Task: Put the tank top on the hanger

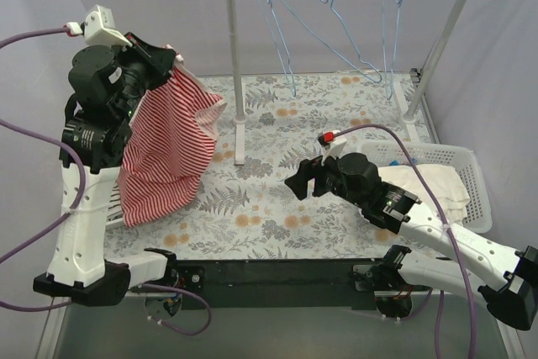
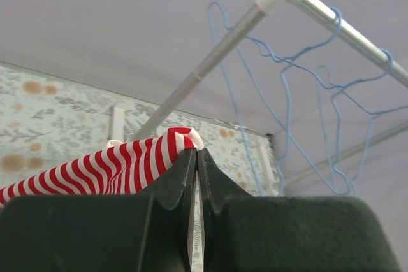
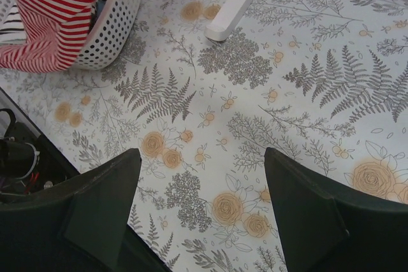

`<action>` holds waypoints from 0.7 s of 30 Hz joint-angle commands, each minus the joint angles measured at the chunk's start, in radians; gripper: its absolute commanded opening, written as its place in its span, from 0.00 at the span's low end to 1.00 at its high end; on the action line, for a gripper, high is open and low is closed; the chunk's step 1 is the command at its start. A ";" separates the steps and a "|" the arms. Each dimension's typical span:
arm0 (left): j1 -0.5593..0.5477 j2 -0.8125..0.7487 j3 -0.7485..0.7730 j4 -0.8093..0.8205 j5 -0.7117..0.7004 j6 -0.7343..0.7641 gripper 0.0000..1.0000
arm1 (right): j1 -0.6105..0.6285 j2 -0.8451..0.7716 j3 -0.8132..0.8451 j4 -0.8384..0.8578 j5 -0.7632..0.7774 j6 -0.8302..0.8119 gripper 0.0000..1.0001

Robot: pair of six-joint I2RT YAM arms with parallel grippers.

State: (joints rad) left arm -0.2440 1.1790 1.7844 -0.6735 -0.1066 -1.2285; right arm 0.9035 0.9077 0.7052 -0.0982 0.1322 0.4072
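My left gripper (image 1: 174, 58) is raised high at the left and shut on the top edge of the red-and-white striped tank top (image 1: 168, 145), which hangs down from it towards the table. In the left wrist view the gripper (image 2: 194, 152) pinches the top's trimmed edge (image 2: 182, 136). Three light-blue wire hangers hang on the rail at the back; the middle hanger (image 1: 332, 27) also shows in the left wrist view (image 2: 287, 74). My right gripper (image 1: 301, 182) is open and empty, low over the middle of the table (image 3: 203, 164).
A white rack stands at the back with its left post (image 1: 234, 65) and foot (image 3: 236, 4). A white basket (image 1: 458, 170) at the right holds cream-white cloth. Another white perforated basket (image 3: 115, 27) sits under the hanging top, a black-and-white striped garment (image 3: 11, 20) in it.
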 commanded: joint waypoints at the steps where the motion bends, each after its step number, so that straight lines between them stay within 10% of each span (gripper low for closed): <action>1: 0.003 0.070 0.086 0.044 0.197 -0.066 0.00 | -0.002 -0.029 0.083 0.003 0.036 -0.027 0.86; 21: -0.087 0.254 0.422 0.192 0.358 -0.230 0.00 | -0.002 -0.119 0.171 -0.006 0.127 -0.022 0.86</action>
State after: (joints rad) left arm -0.3298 1.4826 2.2345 -0.5705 0.2192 -1.3937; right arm 0.9035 0.8169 0.8173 -0.1173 0.2272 0.3927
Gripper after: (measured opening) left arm 0.013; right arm 0.863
